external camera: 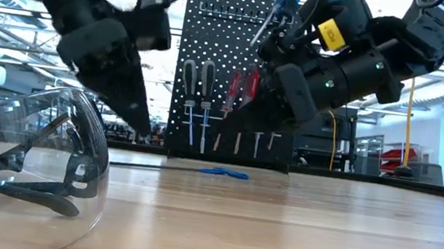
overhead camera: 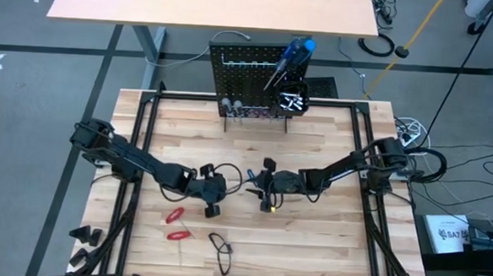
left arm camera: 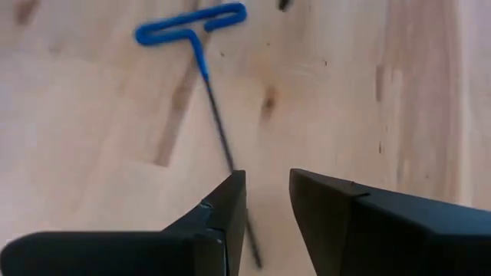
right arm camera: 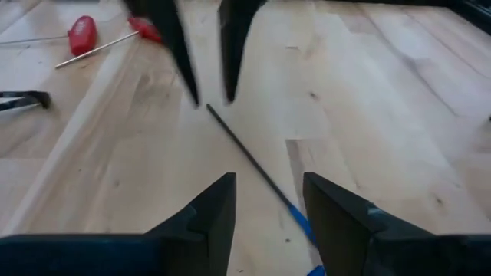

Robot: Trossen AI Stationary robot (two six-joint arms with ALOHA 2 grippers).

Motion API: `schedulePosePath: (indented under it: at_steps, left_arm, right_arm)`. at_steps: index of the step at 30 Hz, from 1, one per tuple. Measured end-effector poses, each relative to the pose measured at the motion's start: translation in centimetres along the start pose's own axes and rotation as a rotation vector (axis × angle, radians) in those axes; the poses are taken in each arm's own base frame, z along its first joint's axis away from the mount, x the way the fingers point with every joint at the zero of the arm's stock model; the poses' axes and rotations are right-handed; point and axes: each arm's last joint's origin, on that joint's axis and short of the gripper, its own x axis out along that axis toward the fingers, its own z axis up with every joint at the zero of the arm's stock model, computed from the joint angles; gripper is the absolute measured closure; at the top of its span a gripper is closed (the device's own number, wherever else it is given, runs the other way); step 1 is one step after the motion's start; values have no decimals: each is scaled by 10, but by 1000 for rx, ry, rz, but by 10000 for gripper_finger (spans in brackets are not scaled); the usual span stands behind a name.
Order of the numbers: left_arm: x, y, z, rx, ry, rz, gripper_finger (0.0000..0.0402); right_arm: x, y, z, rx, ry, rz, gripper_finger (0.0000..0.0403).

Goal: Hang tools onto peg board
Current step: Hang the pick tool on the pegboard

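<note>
My left tool point(left arm camera: 267, 201) and right tool point(right arm camera: 268, 201) face each other over mid-bench point(overhead camera: 325, 244), both parted narrowly and gripping nothing. Between them a blue T-handled hex key point(left arm camera: 205, 69) lies flat on the wood, its thin shaft running under my left fingertips. The peg board point(overhead camera: 248, 79) stands at the far edge (screwdrivers already hanging). Two red-handled tools point(overhead camera: 175, 223) lie nearer the front, beside clear safety glasses point(external camera: 30, 153).
</note>
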Motion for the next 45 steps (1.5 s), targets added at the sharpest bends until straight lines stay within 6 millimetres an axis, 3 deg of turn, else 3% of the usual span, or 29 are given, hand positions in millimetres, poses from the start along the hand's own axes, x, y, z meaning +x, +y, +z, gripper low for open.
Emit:
schedulePosePath:
  at_steps: [12,18,21,27,33,39,45]
  left_arm:
    - [44,-2,-21,-4,61,106,321]
    - [52,-3,-26,10,69,140,387]
    - [53,-2,-26,15,61,138,393]
    - [39,-4,-13,64,3,110,399]
    - [10,-4,4,46,-82,80,400]
    - [-3,-3,12,76,-135,68,401]
    - [-3,-4,11,81,-128,56,401]
  right_arm:
    - [3,-14,-4,43,49,30,260]
    - [3,-15,-4,66,52,27,260]
    - [2,-14,-5,81,66,25,260]
    - [1,-14,-8,134,113,26,260]
    - [-18,-15,17,145,62,54,260]
    - [-36,-15,31,117,87,69,260]
    - [-19,1,18,-36,32,128,260]
